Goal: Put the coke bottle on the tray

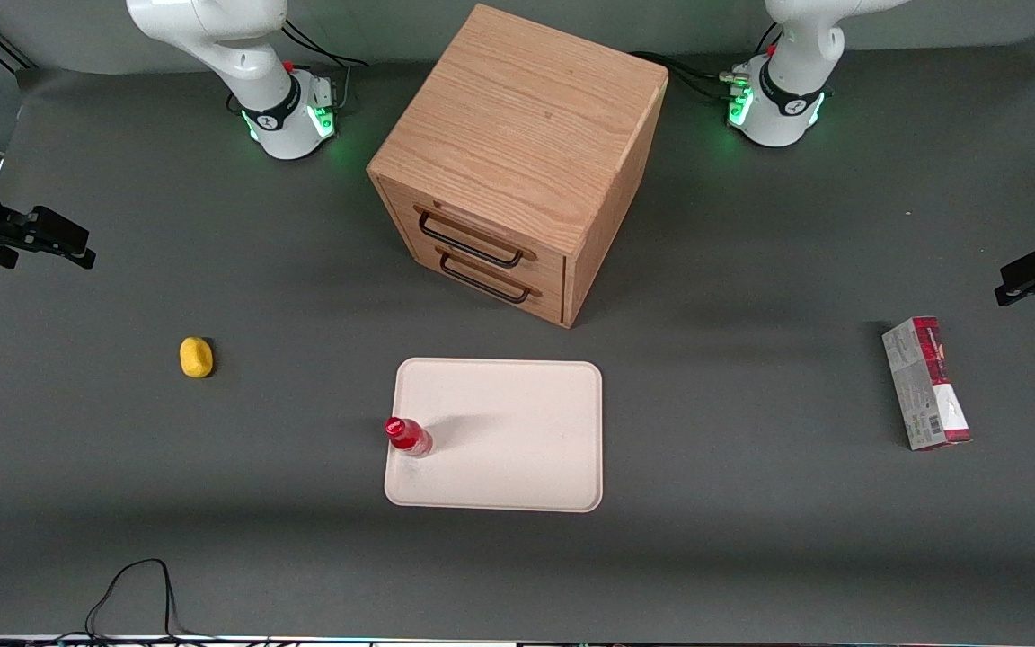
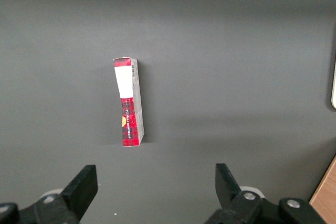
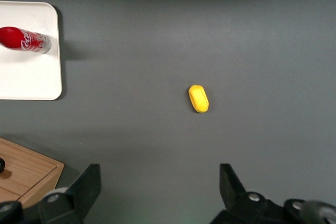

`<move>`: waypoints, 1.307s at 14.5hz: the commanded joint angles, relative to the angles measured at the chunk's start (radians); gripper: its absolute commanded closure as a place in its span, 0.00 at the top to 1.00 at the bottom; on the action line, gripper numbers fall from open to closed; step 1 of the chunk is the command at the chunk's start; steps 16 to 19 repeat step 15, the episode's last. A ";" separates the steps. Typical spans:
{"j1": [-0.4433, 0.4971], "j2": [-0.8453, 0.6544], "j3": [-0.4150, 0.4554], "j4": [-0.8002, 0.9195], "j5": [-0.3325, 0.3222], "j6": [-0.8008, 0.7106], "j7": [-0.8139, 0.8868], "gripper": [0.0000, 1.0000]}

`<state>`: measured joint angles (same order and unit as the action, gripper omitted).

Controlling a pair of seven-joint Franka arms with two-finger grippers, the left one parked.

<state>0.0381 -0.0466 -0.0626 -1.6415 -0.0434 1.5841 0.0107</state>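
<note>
Gripper (image 3: 157, 192) first: its two dark fingers are spread wide with nothing between them, and it hangs high above the table toward the working arm's end, well apart from everything it might handle.

As for the coke bottle (image 1: 408, 437), it stands upright on the tray (image 1: 517, 467), just inside the tray's edge on the working arm's side, red cap up; the wrist view shows its white script along the side (image 3: 23, 39). Its long axis is vertical, so it looks as if the placing is already done and no further reach should be needed. Were one needed, the bottle lies from the gripper toward the middle of the table, and the working arm is the nearer of the two.

Farther from the front camera than the tray sits the wooden drawer cabinet (image 1: 517, 162), its drawer fronts facing the tray. The yellow lump (image 1: 196, 357) lies well apart from the tray, toward the working arm's end, almost under the gripper. The red-and-grey carton (image 1: 926, 382) lies flat toward the parked arm's end.
</note>
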 commanded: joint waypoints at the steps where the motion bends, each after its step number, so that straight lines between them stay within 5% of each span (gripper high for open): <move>1: 0.019 -0.021 -0.017 -0.017 0.005 -0.015 -0.012 1.00; 19: 0.016 -0.013 -0.029 -0.012 0.040 -0.055 -0.026 1.00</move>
